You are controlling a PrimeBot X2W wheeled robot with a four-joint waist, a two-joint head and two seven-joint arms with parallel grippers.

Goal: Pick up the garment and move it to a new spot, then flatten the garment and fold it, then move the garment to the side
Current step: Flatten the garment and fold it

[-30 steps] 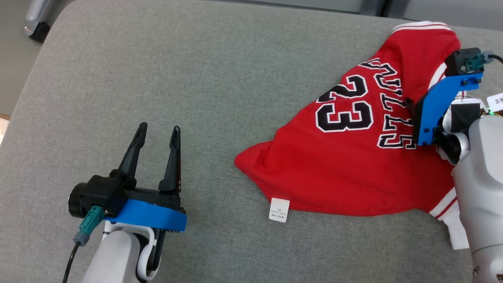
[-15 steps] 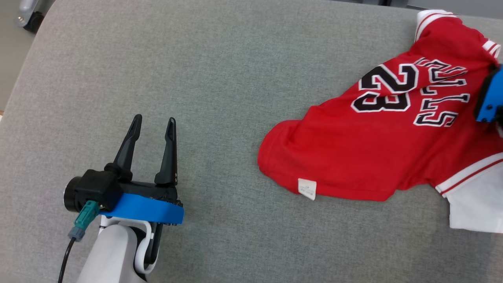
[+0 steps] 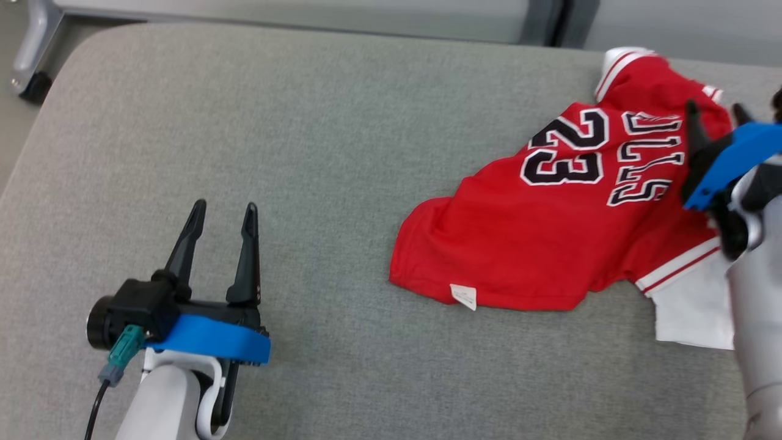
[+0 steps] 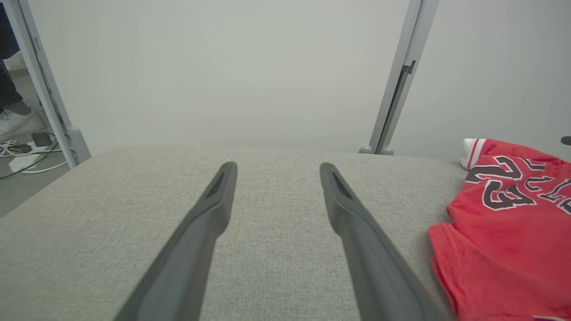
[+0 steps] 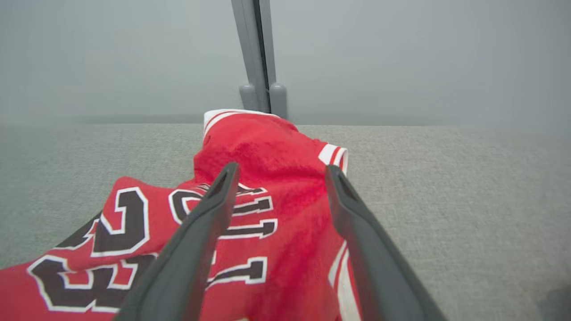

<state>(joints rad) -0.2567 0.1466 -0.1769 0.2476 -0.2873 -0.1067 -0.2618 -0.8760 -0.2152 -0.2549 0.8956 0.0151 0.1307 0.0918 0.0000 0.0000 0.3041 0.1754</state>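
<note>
The garment (image 3: 550, 232) is a red jersey with a black "23", white-striped trim and a white label at its hem. It lies crumpled on the right of the grey padded surface (image 3: 317, 153), and its near edge shows at the right of the left wrist view (image 4: 504, 232). My right gripper (image 3: 712, 113) hovers open over the jersey's right end; in the right wrist view its fingers straddle the red cloth (image 5: 285, 187) with nothing held. My left gripper (image 3: 223, 211) stands open over bare surface at the lower left, well apart from the garment (image 5: 134, 232).
The padded surface ends at a rounded corner at the far left (image 3: 79, 49). Grey metal posts (image 4: 392, 102) stand behind it before a pale wall. A person's shoe and cables (image 4: 18, 129) lie on the floor at the far left.
The right gripper was down on the jersey; it has risen above it, still open. The jersey has settled flatter. The head camera has shifted. The left gripper has kept its pose.
</note>
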